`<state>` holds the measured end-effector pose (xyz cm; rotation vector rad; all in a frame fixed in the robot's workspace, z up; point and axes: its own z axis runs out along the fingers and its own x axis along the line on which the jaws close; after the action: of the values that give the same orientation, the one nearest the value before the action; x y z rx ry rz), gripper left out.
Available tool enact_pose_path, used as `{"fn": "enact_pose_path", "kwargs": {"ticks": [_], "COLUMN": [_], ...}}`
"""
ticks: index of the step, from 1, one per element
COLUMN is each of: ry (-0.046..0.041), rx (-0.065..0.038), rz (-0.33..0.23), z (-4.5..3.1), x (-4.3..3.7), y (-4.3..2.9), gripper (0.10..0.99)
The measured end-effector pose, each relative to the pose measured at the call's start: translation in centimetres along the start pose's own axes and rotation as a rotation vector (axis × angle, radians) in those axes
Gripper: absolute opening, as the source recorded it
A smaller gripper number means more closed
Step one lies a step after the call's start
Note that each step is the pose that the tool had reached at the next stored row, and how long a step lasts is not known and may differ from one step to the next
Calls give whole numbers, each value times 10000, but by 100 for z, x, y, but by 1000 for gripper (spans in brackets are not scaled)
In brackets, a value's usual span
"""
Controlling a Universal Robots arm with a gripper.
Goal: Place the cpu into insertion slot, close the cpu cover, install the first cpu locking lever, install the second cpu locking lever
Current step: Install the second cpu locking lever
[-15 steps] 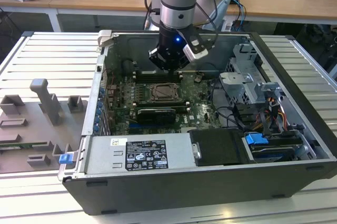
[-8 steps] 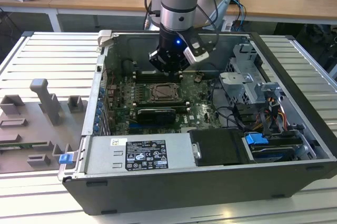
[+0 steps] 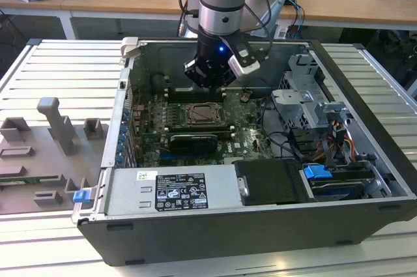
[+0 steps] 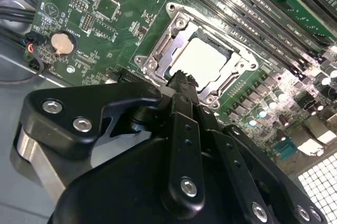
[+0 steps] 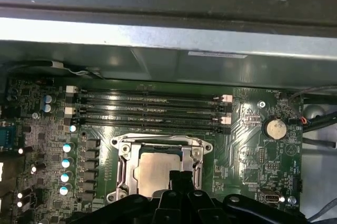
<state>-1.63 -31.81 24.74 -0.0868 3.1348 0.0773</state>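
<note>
Gripper (image 4: 181, 76) above insertion slot (image 4: 158, 50); cpu (image 4: 202, 58) inside.

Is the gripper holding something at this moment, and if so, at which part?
Nothing is held. The gripper hangs with its fingers together above the edge of the cpu, which already lies in the insertion slot.

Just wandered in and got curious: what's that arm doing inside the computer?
A robot arm is reaching into an open computer case lying on its side. Its gripper hangs just above the insertion slot on the green circuit board. The cpu already sits in the slot, and the cpu cover lies flat around it, framing its pale face. The gripper appears closed and holds nothing.
</note>
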Motion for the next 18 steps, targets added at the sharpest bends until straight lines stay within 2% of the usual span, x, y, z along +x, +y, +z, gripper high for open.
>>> {"fn": "enact_pose_path", "kwargs": {"ticks": [3,18], "ry": [0,0], "rx": [0,1], "rz": [1,2], "z": [-1,14], "x": [4,8], "y": [-58,-139], "gripper": [106,106]}}
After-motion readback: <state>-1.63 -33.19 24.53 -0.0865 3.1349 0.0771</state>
